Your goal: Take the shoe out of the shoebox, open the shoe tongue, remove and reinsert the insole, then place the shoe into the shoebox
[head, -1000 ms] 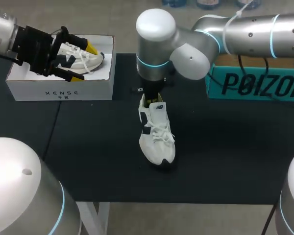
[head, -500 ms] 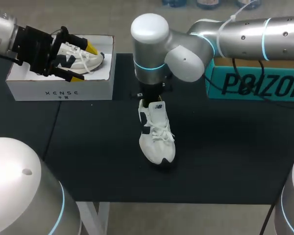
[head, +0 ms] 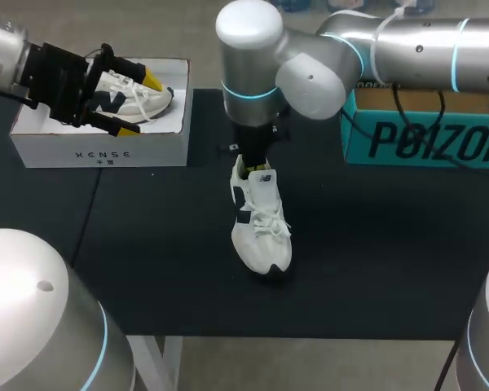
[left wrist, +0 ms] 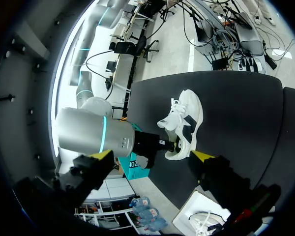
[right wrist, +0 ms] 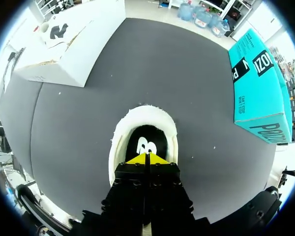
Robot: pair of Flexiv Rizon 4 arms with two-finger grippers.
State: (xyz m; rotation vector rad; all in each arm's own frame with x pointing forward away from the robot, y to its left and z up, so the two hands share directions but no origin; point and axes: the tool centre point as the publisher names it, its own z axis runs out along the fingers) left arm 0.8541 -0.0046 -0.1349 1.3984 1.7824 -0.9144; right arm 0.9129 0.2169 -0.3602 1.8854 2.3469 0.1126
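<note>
Our left arm [head: 2, 55] comes in from the far left corner. It holds the left end effector [head: 141, 104] out roughly level, fingers spread wide and yellow tips well apart. Our right arm [head: 416, 50] comes in from the right past the middle, bends at the elbow and turns its wrist [head: 248, 77] straight down. The right end effector [right wrist: 146, 158] points downward, its yellow tips pressed together.
</note>
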